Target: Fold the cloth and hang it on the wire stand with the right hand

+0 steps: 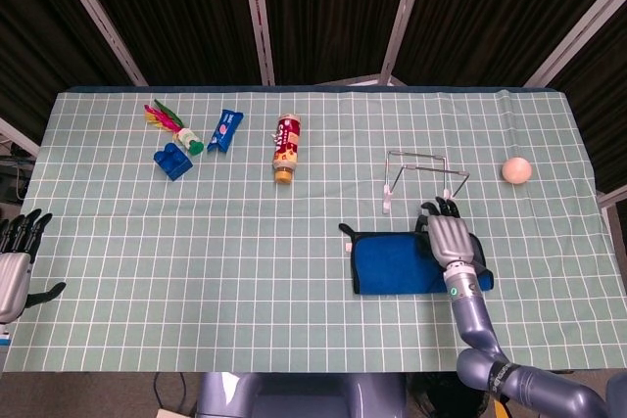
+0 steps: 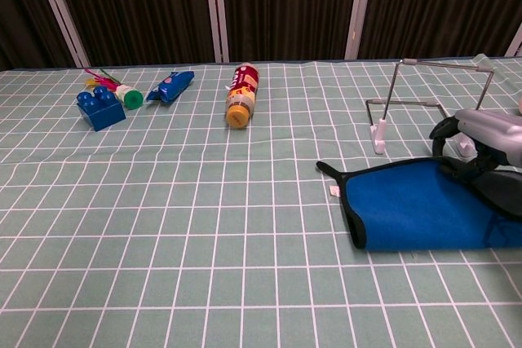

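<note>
The blue cloth (image 1: 392,266) (image 2: 408,205) with black trim lies folded flat on the table, blue side up. My right hand (image 1: 451,242) (image 2: 489,132) sits palm down over the cloth's right end, fingers curled over its far edge and holding it. The wire stand (image 1: 423,175) (image 2: 424,87) stands just behind the cloth, a short way beyond the hand's fingertips. My left hand (image 1: 15,261) hangs off the table's left front corner with its fingers spread and nothing in it.
A bottle (image 1: 286,148) lies at the table's middle back. A blue block (image 1: 172,159), a blue packet (image 1: 224,130) and a feathered toy (image 1: 171,122) lie at the back left. A pale ball (image 1: 516,170) rests to the right of the stand.
</note>
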Controlling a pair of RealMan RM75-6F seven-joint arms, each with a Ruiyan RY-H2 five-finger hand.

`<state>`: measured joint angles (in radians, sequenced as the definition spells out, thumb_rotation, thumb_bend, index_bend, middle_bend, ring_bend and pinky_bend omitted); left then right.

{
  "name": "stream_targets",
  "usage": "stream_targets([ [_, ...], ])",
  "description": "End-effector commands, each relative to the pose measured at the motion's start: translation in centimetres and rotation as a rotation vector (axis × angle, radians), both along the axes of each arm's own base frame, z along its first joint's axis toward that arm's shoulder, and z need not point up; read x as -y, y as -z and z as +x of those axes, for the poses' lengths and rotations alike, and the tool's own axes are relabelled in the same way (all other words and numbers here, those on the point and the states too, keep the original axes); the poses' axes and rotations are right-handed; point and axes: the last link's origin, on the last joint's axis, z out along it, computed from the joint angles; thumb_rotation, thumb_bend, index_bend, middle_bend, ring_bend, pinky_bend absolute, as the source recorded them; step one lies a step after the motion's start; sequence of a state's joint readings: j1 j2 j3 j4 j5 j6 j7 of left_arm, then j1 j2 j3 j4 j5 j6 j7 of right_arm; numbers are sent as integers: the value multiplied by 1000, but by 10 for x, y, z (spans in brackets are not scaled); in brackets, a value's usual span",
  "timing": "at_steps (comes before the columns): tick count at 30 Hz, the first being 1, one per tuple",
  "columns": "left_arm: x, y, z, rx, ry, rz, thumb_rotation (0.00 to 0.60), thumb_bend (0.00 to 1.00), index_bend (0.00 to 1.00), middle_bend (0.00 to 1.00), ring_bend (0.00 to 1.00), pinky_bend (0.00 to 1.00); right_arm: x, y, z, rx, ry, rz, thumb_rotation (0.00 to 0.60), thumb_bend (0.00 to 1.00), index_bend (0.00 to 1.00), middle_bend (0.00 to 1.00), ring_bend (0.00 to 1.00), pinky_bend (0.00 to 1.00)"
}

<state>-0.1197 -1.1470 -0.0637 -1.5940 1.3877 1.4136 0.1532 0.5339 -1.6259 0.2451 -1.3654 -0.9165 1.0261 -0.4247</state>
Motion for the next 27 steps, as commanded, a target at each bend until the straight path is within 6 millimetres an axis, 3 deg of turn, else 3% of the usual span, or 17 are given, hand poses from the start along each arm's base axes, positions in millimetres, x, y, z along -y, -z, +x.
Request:
stream_targets([
  [1,0,0,0,-1,-1,0,600,0,0,0,0,0,0,1,-1,-7,0,4,600,432,650,162,0,29],
  [11,0,0,1,0,0,0,600,0,0,0,0,0,-2,5,-5,-19,-1,14,600,422,649,162,0,30],
  [14,0,0,1,1,-1,0,600,0,0,0,0,0,-3,5,-7,-24,-4,23,600,338,482,148,0,17],
  [16,0,0,0,2,-2,0,600,0,0,0,0,0,-4,4,-8,-30,-8,29,600,240,289,103,0,1],
  [18,0,0,0,3,-2,-2,600,0,0,0,0,0,-6,1,-7,-34,-16,23,600,212,224,76,0,0],
  [27,2,-3,2,12,7,4,600,0,0,0,0,0,-22,-19,0,-32,-98,18,600,210,213,49,0,0],
])
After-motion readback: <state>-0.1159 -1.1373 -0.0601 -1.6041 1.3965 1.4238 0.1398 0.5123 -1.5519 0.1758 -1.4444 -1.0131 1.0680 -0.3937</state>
